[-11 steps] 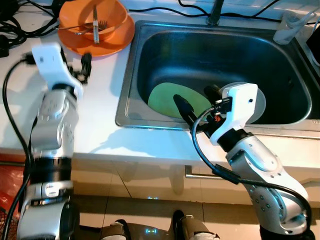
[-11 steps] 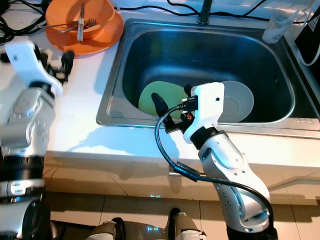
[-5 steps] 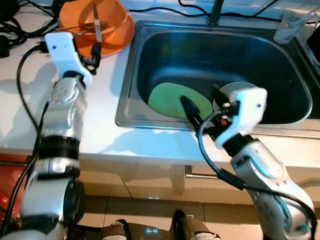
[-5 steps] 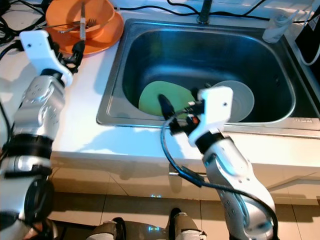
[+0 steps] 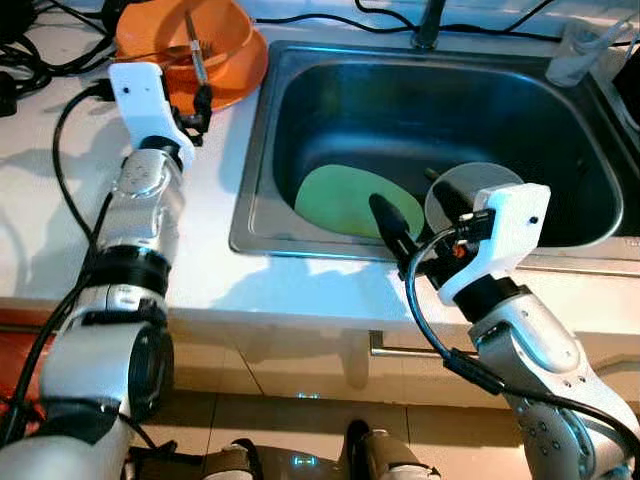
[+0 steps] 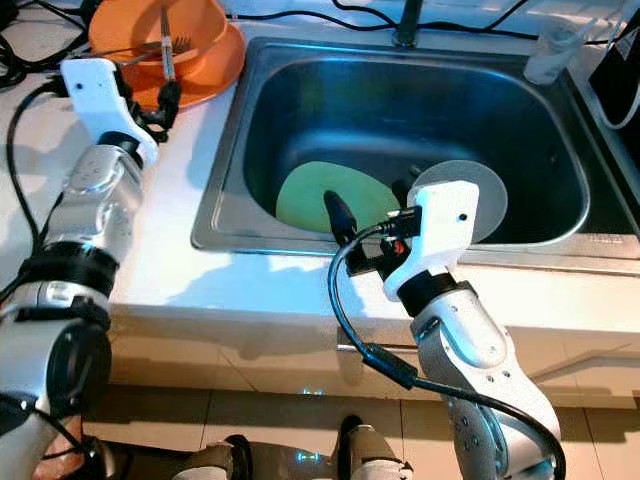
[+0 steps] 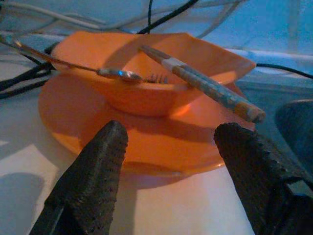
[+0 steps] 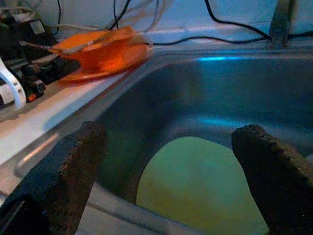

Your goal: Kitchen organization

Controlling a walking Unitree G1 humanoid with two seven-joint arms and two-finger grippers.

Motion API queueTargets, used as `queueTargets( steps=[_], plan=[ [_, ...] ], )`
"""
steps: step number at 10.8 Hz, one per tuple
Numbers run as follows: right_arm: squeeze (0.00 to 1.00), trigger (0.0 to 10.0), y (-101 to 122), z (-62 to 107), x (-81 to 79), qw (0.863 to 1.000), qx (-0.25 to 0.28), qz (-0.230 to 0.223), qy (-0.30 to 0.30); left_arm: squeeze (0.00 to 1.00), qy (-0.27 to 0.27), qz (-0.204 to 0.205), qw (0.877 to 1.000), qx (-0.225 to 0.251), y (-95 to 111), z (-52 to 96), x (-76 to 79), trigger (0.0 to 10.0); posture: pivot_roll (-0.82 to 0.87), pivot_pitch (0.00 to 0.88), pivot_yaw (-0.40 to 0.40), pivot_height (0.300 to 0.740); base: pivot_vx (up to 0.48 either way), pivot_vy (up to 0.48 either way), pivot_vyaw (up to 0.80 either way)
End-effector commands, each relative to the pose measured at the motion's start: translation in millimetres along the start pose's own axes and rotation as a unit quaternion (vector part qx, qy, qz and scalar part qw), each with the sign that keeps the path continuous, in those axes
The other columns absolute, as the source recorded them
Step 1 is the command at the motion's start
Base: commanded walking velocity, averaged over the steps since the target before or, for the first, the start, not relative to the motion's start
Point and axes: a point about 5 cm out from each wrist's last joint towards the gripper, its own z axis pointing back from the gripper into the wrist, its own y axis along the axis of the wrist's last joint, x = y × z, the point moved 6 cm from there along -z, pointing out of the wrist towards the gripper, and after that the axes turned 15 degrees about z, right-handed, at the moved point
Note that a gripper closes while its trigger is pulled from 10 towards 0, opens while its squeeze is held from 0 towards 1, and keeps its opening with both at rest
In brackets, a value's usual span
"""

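Left gripper (image 7: pixel 168 147) spread wide, facing the orange plate (image 7: pixel 161 142) edge; slide jaws around the rim, avoid the fork (image 7: pixel 205 88) in the bowl (image 7: pixel 146 73). Right gripper (image 8: pixel 166 161) spread over the green plate (image 8: pixel 200 181) in the sink (image 5: pixel 480 100)

The left arm stretches far forward on the left side, its wrist bent, and the left gripper (image 7: pixel 168 147) points ahead with fingers spread wide apart. The right arm bends up from the near right, its right gripper (image 8: pixel 171 161) likewise splayed, aimed forward and leftward.
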Motion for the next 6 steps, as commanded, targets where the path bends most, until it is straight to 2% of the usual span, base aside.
queueTargets(
  steps=[1,6],
  plan=[
    [0.00,10.0,3.7,5.8,0.7,1.000,0.002,0.001,-0.003,0.00,-0.004,-0.009,1.000,0.002,2.6,-2.1,0.6,10.0,-0.30,0.259,-0.001,0.740,0.000,0.000,0.00],
    [0.00,10.0,2.4,13.2,1.4,1.000,-0.010,0.003,-0.010,0.00,0.022,0.001,1.000,0.001,7.9,-9.0,-6.9,10.0,-0.33,0.269,0.003,0.740,0.000,0.000,0.00]
  ],
)
